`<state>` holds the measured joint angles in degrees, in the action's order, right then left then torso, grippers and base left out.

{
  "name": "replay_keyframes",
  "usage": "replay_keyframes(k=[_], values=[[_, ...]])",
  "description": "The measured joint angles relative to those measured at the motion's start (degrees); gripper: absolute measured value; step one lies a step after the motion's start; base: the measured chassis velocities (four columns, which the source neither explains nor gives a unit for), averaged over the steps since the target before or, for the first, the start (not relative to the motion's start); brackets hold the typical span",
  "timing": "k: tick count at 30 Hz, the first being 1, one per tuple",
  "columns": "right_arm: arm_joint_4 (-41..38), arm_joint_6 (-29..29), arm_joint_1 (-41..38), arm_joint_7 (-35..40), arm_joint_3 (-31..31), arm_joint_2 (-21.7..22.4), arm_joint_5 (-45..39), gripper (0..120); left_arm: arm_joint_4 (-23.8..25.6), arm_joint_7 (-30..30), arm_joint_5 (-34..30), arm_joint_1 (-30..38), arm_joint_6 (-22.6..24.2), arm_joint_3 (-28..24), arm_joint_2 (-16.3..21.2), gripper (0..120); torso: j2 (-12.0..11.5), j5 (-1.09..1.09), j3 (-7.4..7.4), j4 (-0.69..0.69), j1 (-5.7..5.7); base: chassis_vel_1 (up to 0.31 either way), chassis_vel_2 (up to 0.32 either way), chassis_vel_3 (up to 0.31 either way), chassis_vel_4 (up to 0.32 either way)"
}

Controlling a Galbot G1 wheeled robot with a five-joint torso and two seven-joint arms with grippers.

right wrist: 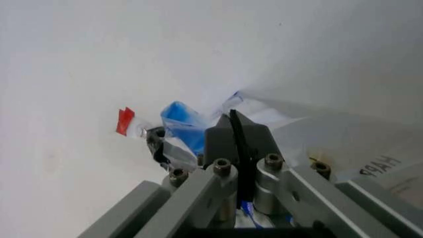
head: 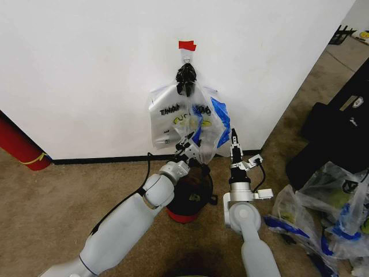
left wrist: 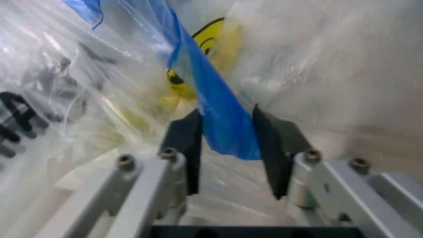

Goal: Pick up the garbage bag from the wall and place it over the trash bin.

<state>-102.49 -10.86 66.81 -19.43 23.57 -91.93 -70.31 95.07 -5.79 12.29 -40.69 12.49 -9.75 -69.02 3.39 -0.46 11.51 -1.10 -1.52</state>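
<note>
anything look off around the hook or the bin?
More than one bag hangs bunched on the wall hook: the garbage bag overlaps a white bag with black lettering. The trash bin stands upright below. The left gripper straddles a blue fold.

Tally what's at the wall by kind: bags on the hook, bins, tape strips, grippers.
Plastic bags hanging on the hook: 2, the garbage bag and a THANK YOU bag
Trash bin: 1
Red tape strip: 1
Grippers: 2, left gripper, right gripper
Total: 6

Cluttered test room: white wall [head: 86, 69], carpet [head: 69, 190].
</note>
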Motion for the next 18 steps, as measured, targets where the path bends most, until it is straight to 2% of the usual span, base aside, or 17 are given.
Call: replay_keyframes(k=[2,5,8,10,16,18], values=[[-0.01,-0.03,0.04,-0.01,0.05,0.03,0.07,0,0.36,-0.11,0.0,-0.37,0.0,0.26,0.03,24,0.0,0.0,0.0,0.0,0.0,0.0,0.0,0.0,0.0],[-0.02,-0.1,0.11,-0.02,0.22,0.13,0.31,0,1.93,-0.39,-0.64,-1.77,-0.15,1.2,0.38,10,0.0,0.0,0.0,0.0,0.0,0.0,0.0,0.0,0.0],[0.09,-0.18,0.13,-0.02,0.48,0.18,0.71,0,4.58,-0.97,-2.69,-3.63,-0.64,2.26,0.91,0,0.0,0.0,0.0,0.0,0.0,0.0,0.0,0.0,0.0],[0.12,-0.19,0.13,-0.02,0.49,0.18,0.76,0,4.79,-1.01,-2.91,-3.8,-0.7,2.36,0.94,0,0.0,0.0,0.0,0.0,0.0,0.0,0.0,0.0,0.0],[1.25,-1.47,0.92,-0.72,0.95,0.94,3.64,0,15.71,-1.22,-11.51,-12.72,-2.18,8.36,1.53,0,0.01,0.0,-0.01,0.0,0.0,0.0,0.0,0.0,0.0],[1.27,-1.92,1.26,-1.05,0.96,1.26,4.58,0,17.13,-1.21,-12.31,-14.37,-2.39,9.53,1.32,0,0.01,0.0,-0.01,0.0,0.0,0.0,0.0,0.0,0.0]])
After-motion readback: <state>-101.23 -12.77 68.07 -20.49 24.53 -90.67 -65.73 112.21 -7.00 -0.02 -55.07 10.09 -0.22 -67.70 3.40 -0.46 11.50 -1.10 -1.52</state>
